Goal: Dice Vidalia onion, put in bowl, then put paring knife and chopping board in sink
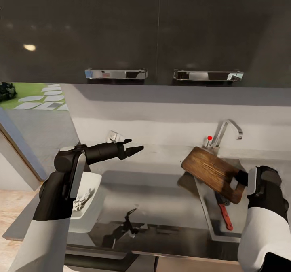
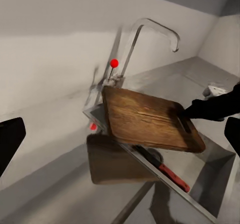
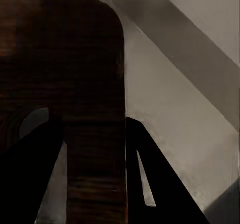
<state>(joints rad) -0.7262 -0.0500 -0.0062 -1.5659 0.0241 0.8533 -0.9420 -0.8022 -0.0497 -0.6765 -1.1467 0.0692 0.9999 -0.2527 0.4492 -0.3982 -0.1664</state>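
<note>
In the head view, the chopping board (image 1: 211,173) is held up over the sink (image 1: 210,219), tilted, with its far corner near the chrome tap (image 1: 226,132) and its red dot. The board is seen as a dark-brown wooden rectangle with rounded corners and streaked grain, and its slot end is clamped by the right gripper (image 1: 241,177). Beneath it, the paring knife (image 1: 224,213) is seen lying in the basin, red handle toward the robot and dark blade partly under the board. The left gripper (image 1: 135,148) is held out above the glossy dark countertop (image 1: 161,199), well apart from the board, with nothing carried; its fingers are spread wide open. The white bowl (image 1: 91,201) is placed on the countertop at the left, partly hidden by the left arm, with pale pieces inside.

In the left wrist view, the chopping board (image 2: 150,120) is shown from the side, raised above the sink (image 2: 220,169), with the slot near the end gripped by the right gripper (image 2: 186,113). The knife (image 2: 167,171) is seen below it, and the tap (image 2: 145,39) behind it.

In the right wrist view, the board (image 3: 65,74) is seen gripped between two dark fingers (image 3: 150,174), with its grain and rounded corner plainly shown.
</note>
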